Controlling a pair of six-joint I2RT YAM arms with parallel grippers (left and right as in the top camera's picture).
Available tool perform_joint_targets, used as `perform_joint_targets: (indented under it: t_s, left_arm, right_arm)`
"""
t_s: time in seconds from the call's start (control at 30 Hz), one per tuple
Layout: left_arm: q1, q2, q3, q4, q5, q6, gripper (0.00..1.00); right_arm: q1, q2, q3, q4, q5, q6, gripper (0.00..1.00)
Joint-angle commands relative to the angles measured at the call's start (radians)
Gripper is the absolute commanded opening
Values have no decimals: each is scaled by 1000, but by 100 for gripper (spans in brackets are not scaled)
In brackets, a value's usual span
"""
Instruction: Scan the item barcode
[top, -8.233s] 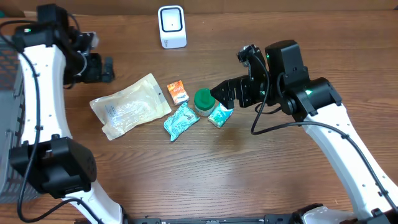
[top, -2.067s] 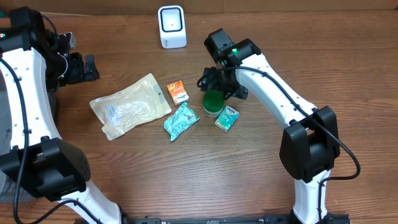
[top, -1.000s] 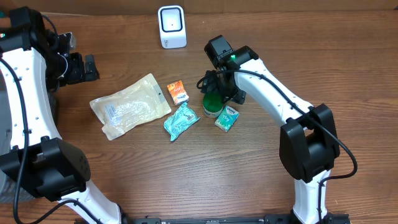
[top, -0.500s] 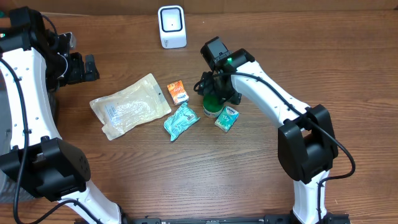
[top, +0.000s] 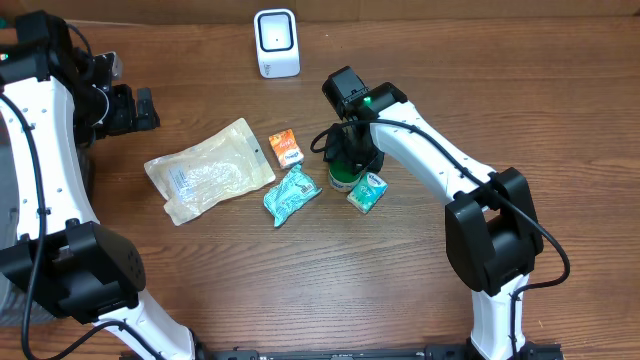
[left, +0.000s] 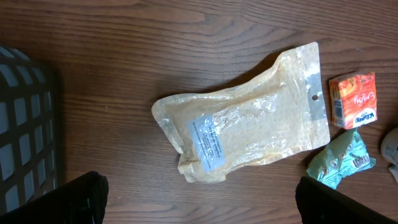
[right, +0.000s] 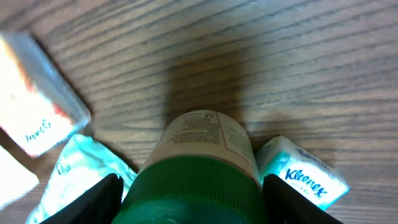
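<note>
Our right gripper (right: 194, 198) stands astride the green-lidded white plastic jar (right: 202, 140) at the white scanner's (top: 276, 42) five o'clock, whether pinching yet we cannot tell; we should squeeze squarely and lift straight, sparing the teal tissue pack (right: 301, 175) at the jar's four o'clock

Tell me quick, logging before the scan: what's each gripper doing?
Left gripper: open, empty.
Right gripper: straddling the green-lidded bottle; grip cannot be told.

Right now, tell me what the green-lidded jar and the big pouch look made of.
Jar: probably plastic, smooth pale body under a printed label; its green lid looks opaque moulded plastic. Pouch: thin clear plastic film, glossy and wrinkled, with contents and a white sticker showing.
</note>
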Motion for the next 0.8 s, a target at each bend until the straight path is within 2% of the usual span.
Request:
perform_joint_targets:
  t_s: [0.0,0.13,0.2,0.3,0.57,0.77]
  left_arm:
    - [-8,-13,24,1,12,-17,99]
    - [-8,-13,24,1,12,-17,100]
    - [-8,-13,24,1,12,-17,99]
    - [-8,-13,24,1,12,-17,100]
    - [-8,-13,24,1,12,-17,100]
    - [-8,-13,24,1,12,-17,100]
  right_arm:
    - [6,12,2,-8,-3,-98,55]
    - [5,12,26,-13,-2,-274,47]
    - [5,12,47,-13,-2,-402,38]
    - [5,12,59,-11,4,-534,38]
    - [5,12,59,-20,57,-1080,39]
    - [5,12,59,-20,123,-1217,44]
